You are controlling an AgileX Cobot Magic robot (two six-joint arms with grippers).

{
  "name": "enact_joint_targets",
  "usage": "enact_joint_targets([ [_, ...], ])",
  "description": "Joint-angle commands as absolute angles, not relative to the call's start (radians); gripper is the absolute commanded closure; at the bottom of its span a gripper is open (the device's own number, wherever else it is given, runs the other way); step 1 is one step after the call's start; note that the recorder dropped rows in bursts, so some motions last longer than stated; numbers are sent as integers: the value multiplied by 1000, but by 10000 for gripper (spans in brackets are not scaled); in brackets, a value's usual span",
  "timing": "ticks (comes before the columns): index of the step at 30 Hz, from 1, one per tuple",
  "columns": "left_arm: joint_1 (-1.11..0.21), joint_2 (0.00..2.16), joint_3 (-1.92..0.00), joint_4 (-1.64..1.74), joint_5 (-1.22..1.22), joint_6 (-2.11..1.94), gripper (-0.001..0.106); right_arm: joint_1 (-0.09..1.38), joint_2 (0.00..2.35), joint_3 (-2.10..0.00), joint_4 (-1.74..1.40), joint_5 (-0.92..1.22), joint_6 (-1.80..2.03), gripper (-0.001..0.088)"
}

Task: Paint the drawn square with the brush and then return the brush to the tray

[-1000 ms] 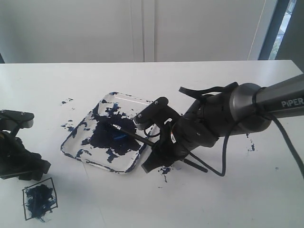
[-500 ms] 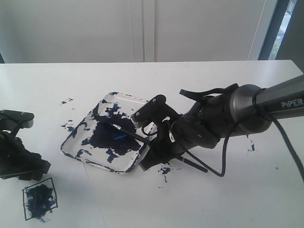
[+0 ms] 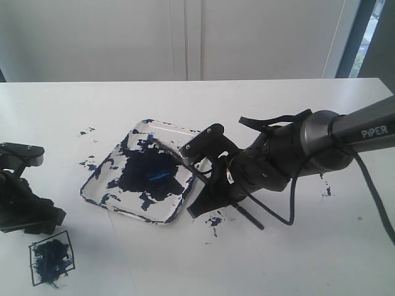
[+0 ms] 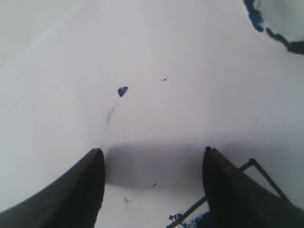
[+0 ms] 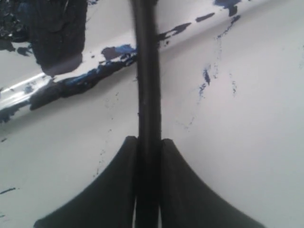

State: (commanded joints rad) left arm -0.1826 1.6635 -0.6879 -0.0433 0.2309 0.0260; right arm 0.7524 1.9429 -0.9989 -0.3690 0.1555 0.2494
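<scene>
The brush [image 5: 147, 85] is sitting clamped between the two fingers of the right gripper [image 5: 148, 140]. The pads are pressing on the black shaft from both sides with no gap showing. The shaft is running straight out past the fingertips toward the tray [image 3: 126, 211], whose paint-smeared rim is lying just beyond them. Behind the fingers, the handle end is sticking out over the table.

A second ago those fingers were standing wide astride the shaft, and the bristle end was resting out on the dark blot. Now they are closing tight on it, and the tip is swinging toward the tray's back rim. I am reading that as the pick-up being made, so the brush is becoming free to carry.

The drawn square [image 3: 50, 258] is lying well apart from the right fingers, beyond the tray, and is already daubed dark inside, though patchily. It is lying just beside the left gripper [image 4: 153, 152], whose fingers are standing wide with nothing between them.

The white table [image 3: 296, 259] is carrying loose blue splatters [image 3: 215, 219], the thickest under the right fingers. Behind it, plain white wall panels [image 3: 123, 37] are standing, with a dark-framed window strip [image 3: 364, 37] showing on the right arm's side.
</scene>
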Motion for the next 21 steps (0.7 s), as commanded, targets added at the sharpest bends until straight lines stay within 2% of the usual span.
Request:
enact_joint_targets([
  [10,-183,1663,-688,-43,231,26,413,776,1820,-999,-360,274,223,868],
  [17,-183,1663,-688,-43,229,26,413,830,1615,-1029,-333,596,167,868],
  [21,-183,1663,-688,-43,229,26,413,842,1531,-1076,-201,800,17,868],
])
